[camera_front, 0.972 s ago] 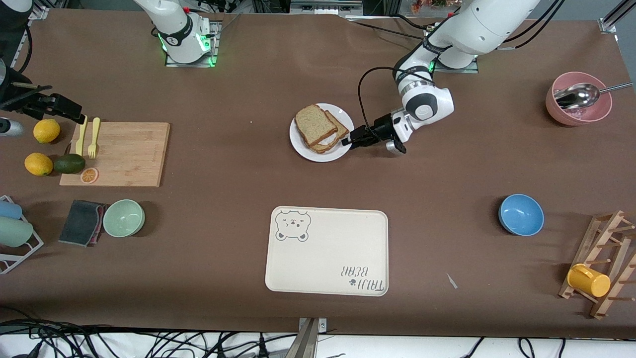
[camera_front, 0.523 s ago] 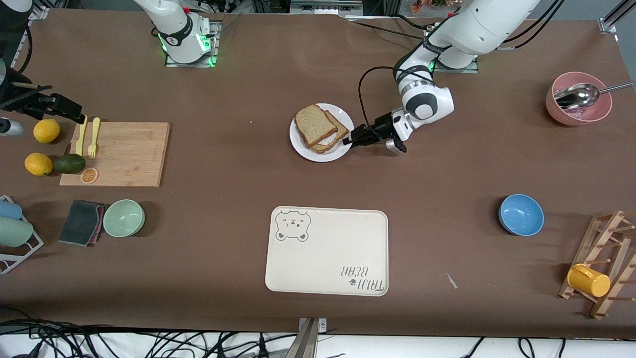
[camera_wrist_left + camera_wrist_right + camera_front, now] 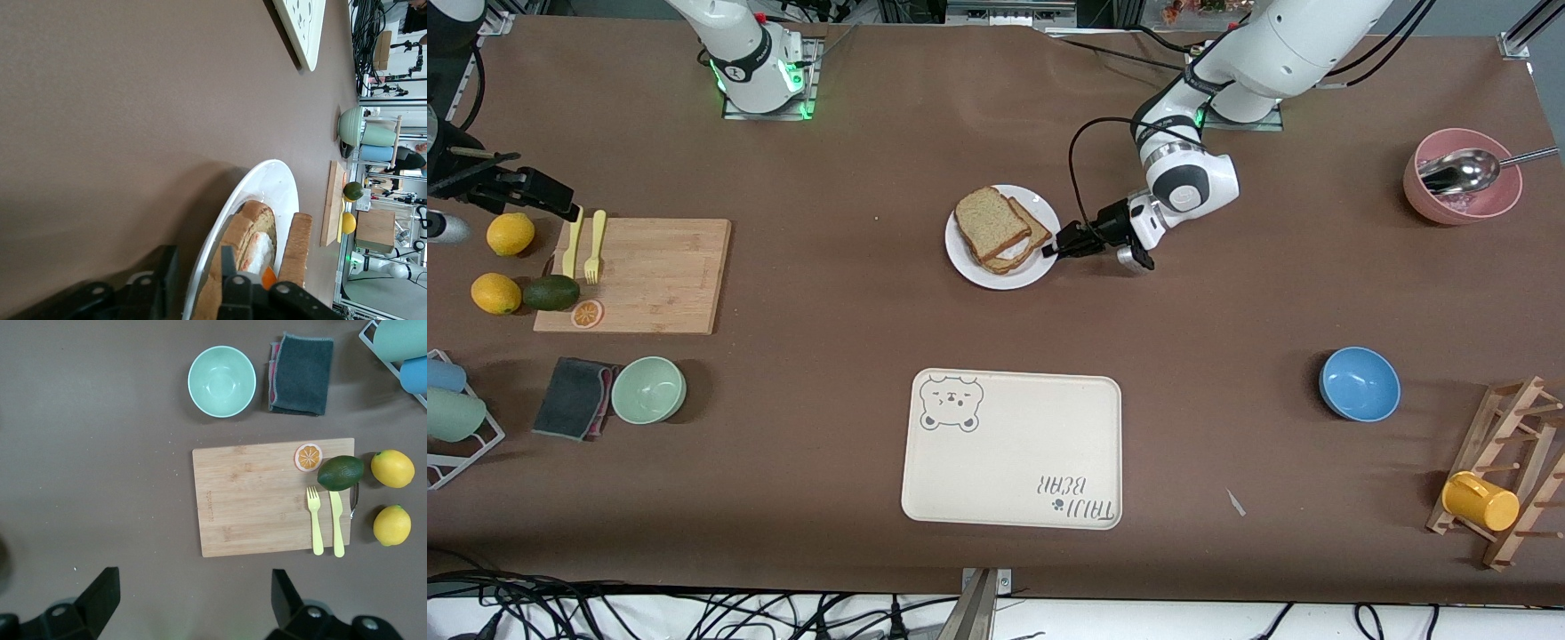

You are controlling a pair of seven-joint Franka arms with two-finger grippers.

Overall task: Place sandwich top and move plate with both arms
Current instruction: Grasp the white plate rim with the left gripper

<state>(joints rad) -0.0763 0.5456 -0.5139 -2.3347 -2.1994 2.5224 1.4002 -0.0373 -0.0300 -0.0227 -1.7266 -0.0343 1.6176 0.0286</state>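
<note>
bread first: the sandwich top (image 3: 989,220) lies on the lower slice (image 3: 1024,240), shifted a little off it so the two do not line up, and both sit on the plate (image 3: 996,277). the plate stands on the brown table (image 3: 1227,293), in the middle between the two arm ends.

the left gripper (image 3: 1049,251) is low at the plate's edge, on the side toward the left arm's end. in the left wrist view the gripper (image 3: 193,267) has the white rim of the plate (image 3: 280,187) running into its mouth, with the sandwich top (image 3: 297,247) standing edge-on just past the jaws, and something white and orange showing under it. whether the jaws already press on the rim i cannot tell; they look nearly closed around it.

the right gripper (image 3: 543,191) hangs at the right arm's end of the table and waits there. its jaws are wide apart and hold nothing (image 3: 193,587). under and ahead of these jaws i see the wooden cutting board (image 3: 267,500) with a yellow fork and knife, an orange slice (image 3: 308,457) and an avocado (image 3: 340,472) on it, and two lemons (image 3: 392,497) just beside it. past the board from the jaws are a green bowl (image 3: 221,381) and a grey cloth (image 3: 301,373).

the bear-print tray (image 3: 1014,449) lies nearer to the front camera than the plate, well apart from both grippers.
</note>
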